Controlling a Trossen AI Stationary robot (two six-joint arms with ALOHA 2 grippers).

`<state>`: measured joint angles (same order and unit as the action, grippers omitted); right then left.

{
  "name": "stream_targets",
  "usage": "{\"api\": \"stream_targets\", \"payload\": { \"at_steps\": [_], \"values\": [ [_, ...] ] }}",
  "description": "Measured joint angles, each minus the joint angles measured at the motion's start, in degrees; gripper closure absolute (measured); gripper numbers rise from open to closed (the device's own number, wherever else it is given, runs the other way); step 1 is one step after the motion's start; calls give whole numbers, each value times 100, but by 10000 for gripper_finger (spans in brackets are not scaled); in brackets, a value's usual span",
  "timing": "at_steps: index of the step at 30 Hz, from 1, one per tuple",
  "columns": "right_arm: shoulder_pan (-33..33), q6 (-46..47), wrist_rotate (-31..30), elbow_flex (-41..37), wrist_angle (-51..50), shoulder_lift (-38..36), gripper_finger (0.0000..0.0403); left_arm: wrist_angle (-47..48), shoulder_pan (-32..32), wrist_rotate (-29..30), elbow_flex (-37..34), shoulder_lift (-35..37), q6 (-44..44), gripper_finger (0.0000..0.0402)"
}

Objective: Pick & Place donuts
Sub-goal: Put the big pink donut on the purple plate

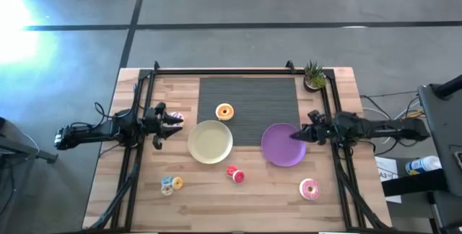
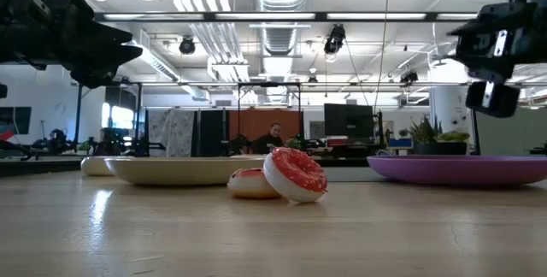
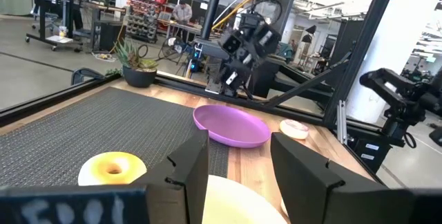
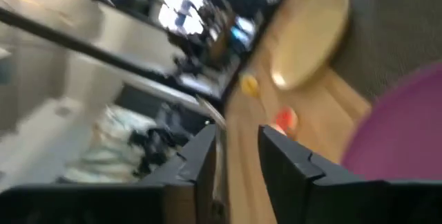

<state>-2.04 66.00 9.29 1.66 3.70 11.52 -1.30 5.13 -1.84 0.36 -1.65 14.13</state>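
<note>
1. Two dark arms reach over a wooden table [image 1: 108, 183] in the high view. The left gripper [image 1: 175, 120] hovers just beside the yellow plate [image 1: 210, 142], fingers apart and holding nothing. The right gripper [image 1: 294, 135] hangs over the edge of the purple plate [image 1: 283, 146]. No donut lies on either plate. An orange donut [image 1: 225, 111] sits on the dark mat [image 1: 249, 107] near the yellow plate; a red donut [image 1: 234, 174] lies on bare wood between the plates; a yellow donut [image 1: 177, 183] touches a pale one [image 1: 167, 188] near the front; a pink donut [image 1: 309, 188] lies below the purple plate.

2. At table height in the low view, the red donut [image 2: 295, 174] leans tilted on another donut [image 2: 250, 183]. This pair may roll or slip if gripped off-centre. A person [image 2: 274, 138] sits far behind.

3. From the left wrist, the open fingers [image 3: 190, 169] frame the yellow plate's rim [image 3: 228, 200]. The orange donut [image 3: 114, 168] lies off to one side, so closing now would catch nothing or bump the plate. A potted plant [image 3: 137, 63] stands at the mat's far corner.

4. From the right wrist, the picture is blurred; its fingers [image 4: 200, 158] stand parted with nothing between them, the purple plate [image 4: 400, 134] close by.
</note>
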Motion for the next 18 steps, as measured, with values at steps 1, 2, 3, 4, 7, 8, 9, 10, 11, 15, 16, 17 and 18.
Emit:
{"api": "stream_targets", "payload": {
  "at_steps": [1, 2, 3, 4, 7, 8, 9, 10, 11, 15, 16, 17, 18],
  "values": [
    [-121, -95, 7, 125, -298, 207, 278, 0, -2, 2, 0, 0, 0, 271],
    [-252, -195, 16, 299, -745, 469, 266, 0, -2, 1, 0, 0, 0, 271],
    [-377, -273, 16, 492, -1243, 742, 255, 0, 0, 0, 0, 0, 0, 271],
    [-510, -285, 16, 682, -1733, 1027, 243, 0, -1, 1, 0, 0, 0, 271],
    [-939, -276, 0, 1267, -2752, 1860, 211, 0, -1, 0, 0, 0, 0, 271],
    [-1100, -274, -11, 1485, -2973, 2123, 202, 0, 0, 1, 0, 0, 0, 271],
    [-1260, -276, -11, 1668, -3241, 2372, 194, 0, -2, 2, 0, 0, 0, 271],
    [-1428, -281, -12, 1833, -3562, 2629, 187, 0, 0, 2, 0, 0, 0, 271],
    [-1602, -284, -13, 1999, -3851, 2893, 181, 0, -1, 0, 0, 0, 0, 271],
    [-2402, -318, -21, 2614, -4510, 3725, 165, 0, 0, 0, 0, -2, 0, 271],
    [-2627, -333, -21, 2722, -4589, 3933, 163, 0, -2, 1, 0, -1, 0, 271],
    [-2850, -340, -25, 2799, -4650, 4130, 161, 0, -2, 2, 0, -2, 0, 271],
    [-3074, -339, -24, 2861, -4687, 4336, 161, 0, -2, -1, 0, -4, 0, 271]
  ]
}}
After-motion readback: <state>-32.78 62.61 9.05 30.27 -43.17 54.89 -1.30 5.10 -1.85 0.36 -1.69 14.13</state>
